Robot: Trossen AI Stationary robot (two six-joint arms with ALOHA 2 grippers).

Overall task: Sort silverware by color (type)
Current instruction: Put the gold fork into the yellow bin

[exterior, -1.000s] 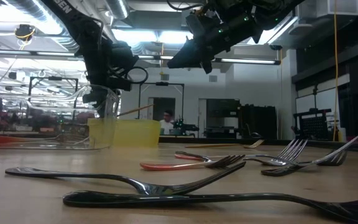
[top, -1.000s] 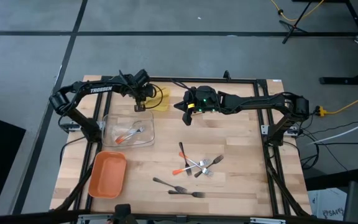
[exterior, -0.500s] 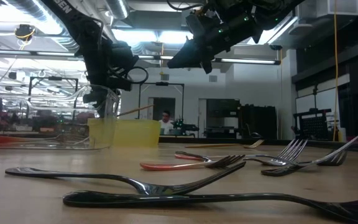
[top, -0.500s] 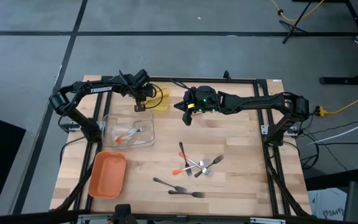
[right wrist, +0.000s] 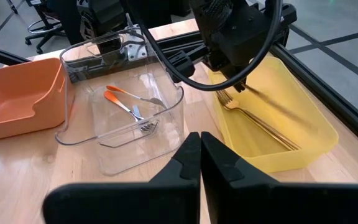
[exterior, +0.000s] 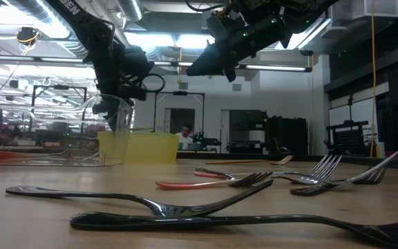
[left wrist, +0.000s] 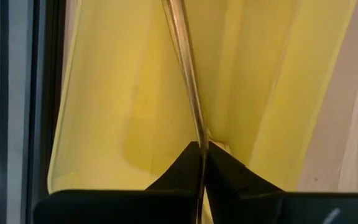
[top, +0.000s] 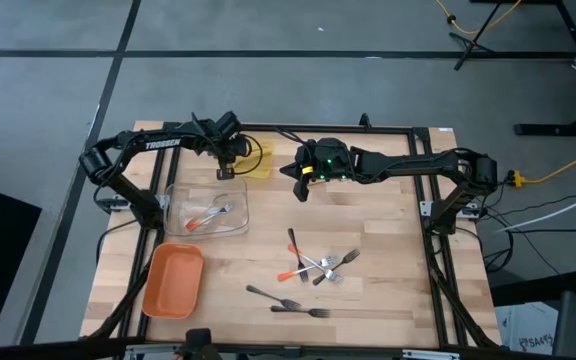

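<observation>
metal utensil (left wrist: 188, 93) in left hand (left wrist: 202, 163)

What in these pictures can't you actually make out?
- Silverware pile, high view: the pieces cross one another and are too small to count or sort by type.
- Yellow tray, high view: the left gripper covers part of it, so its contents are hidden.
- Thin utensil, left wrist view: both ends are cut off, so its type is unknown.
</observation>
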